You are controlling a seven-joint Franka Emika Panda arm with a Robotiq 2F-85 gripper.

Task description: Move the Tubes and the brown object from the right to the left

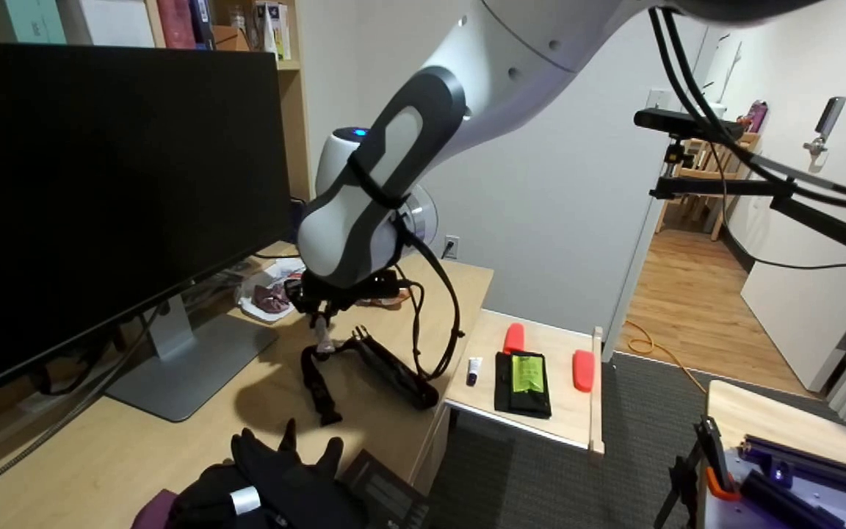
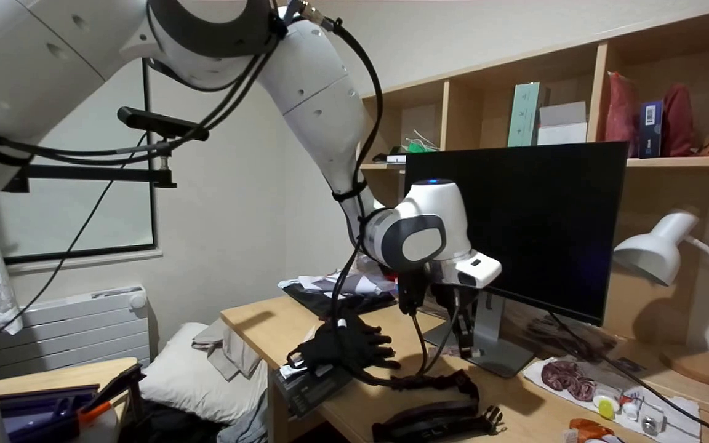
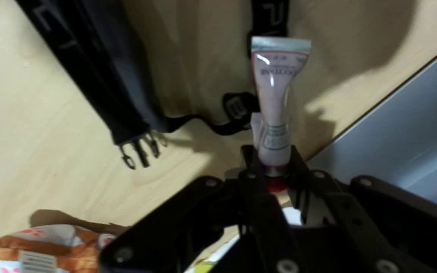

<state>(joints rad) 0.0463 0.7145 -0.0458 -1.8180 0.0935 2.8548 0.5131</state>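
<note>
My gripper is shut on the capped end of a slim pale pink tube with a red cap. A pale piece shows behind the tube's left edge. In an exterior view the gripper holds the tube upright above the desk, over a black strap. In an exterior view the gripper shows, but the tube is hard to make out. A brownish-purple crumpled item lies on white paper, and an orange-brown packet lies near it; I cannot tell which is the brown object.
A black strap with buckle lies below the gripper. The monitor and its grey stand are close beside. Black gloves lie at the desk's front. A low shelf holds a small white-and-dark tube and a black pouch.
</note>
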